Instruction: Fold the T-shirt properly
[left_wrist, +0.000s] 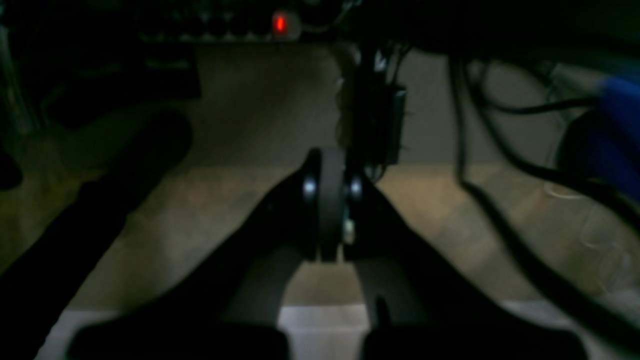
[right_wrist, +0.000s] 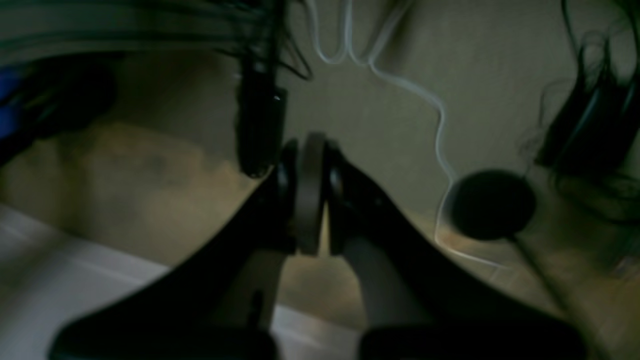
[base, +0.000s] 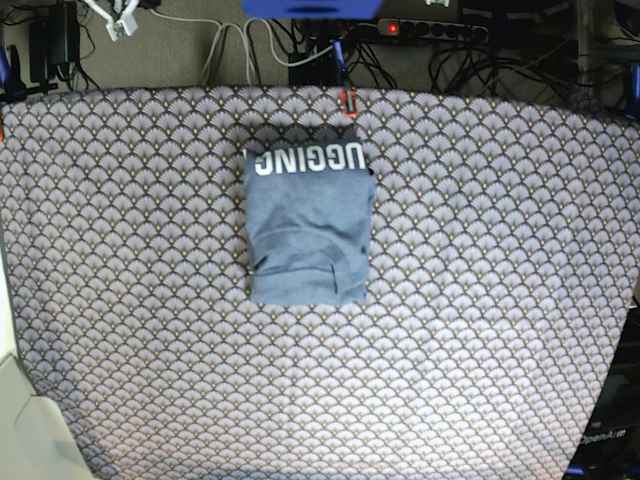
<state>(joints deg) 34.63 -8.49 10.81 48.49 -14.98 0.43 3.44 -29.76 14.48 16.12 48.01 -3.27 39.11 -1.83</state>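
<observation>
Black left hand, 2 curved black fingers, grey pads, silver screws, matching black right hand

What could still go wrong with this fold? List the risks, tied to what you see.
1. The T-shirt lies folded near the far edge of the tablecloth; a later nudge could push it toward the cables behind.
2. Its lower right corner shows a loose overlapping flap, so the fold may spring open or look untidy.
3. Both the left claw and the right claw are shut and off the table, so any correction means a fresh approach, which could drag the cloth.
</observation>
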